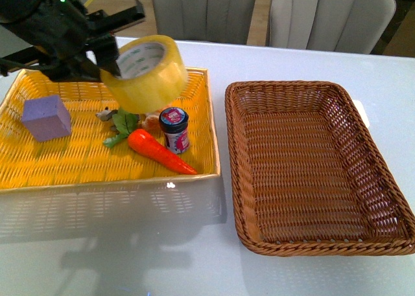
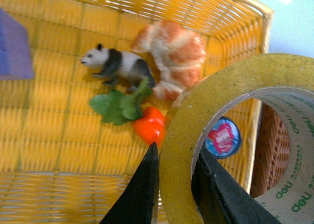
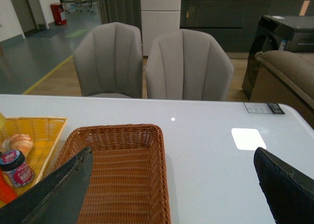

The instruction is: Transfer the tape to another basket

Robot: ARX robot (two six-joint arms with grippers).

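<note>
- Now carrying the tape (image 1: 144, 72), pinched across its wall by the left gripper (image 2: 177, 153), aloft over the yellow basket (image 1: 213, 134) toward its 2 o'clock corner.
- Keep the pinch firm; sweep toward 3 o'clock, clear both rims, lower into the brown basket (image 1: 285, 85) before letting go.
- Plain only from the left wrist: panda (image 2: 115, 64) and bread (image 2: 174, 55) beneath the roll.
- Shown only from the right wrist: right gripper (image 3: 172, 153) spread wide, empty.

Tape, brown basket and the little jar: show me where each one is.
tape (image 1: 155, 82): front view, on its yellowish outer band.
brown basket (image 1: 311, 173): front view, on its bare woven floor.
jar (image 1: 173, 116): front view, on its dark lid.
</note>
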